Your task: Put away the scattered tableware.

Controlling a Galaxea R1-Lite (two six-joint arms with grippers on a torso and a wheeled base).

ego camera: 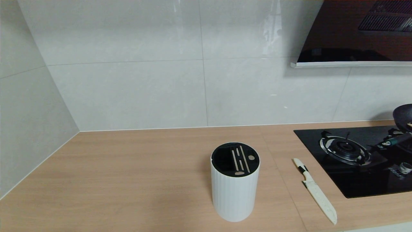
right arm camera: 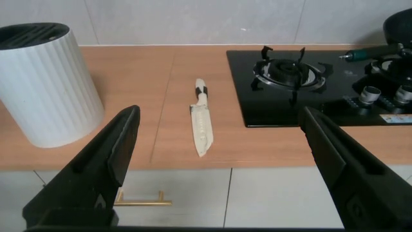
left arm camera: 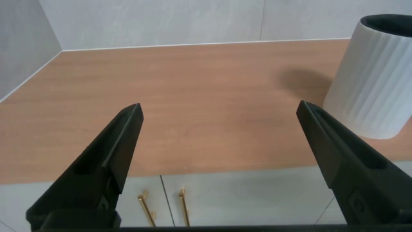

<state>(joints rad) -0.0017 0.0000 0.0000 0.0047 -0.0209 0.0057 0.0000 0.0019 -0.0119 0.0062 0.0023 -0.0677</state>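
Note:
A white ribbed knife holder (ego camera: 235, 183) with a black slotted top stands upright near the counter's front edge; it shows too in the left wrist view (left arm camera: 375, 76) and the right wrist view (right arm camera: 47, 82). A cream knife (ego camera: 314, 189) with a black band on its handle lies flat on the counter between the holder and the stove, also in the right wrist view (right arm camera: 202, 125). My left gripper (left arm camera: 219, 113) hangs open in front of the counter edge, left of the holder. My right gripper (right arm camera: 219, 116) is open too, off the counter edge, facing the knife.
A black gas stove (ego camera: 355, 154) sits at the right with a dark pan (ego camera: 403, 116) on its far burner. A range hood (ego camera: 354, 32) hangs above it. Tiled walls close the back and left. Cabinet doors with gold handles (left arm camera: 147, 207) lie below the counter.

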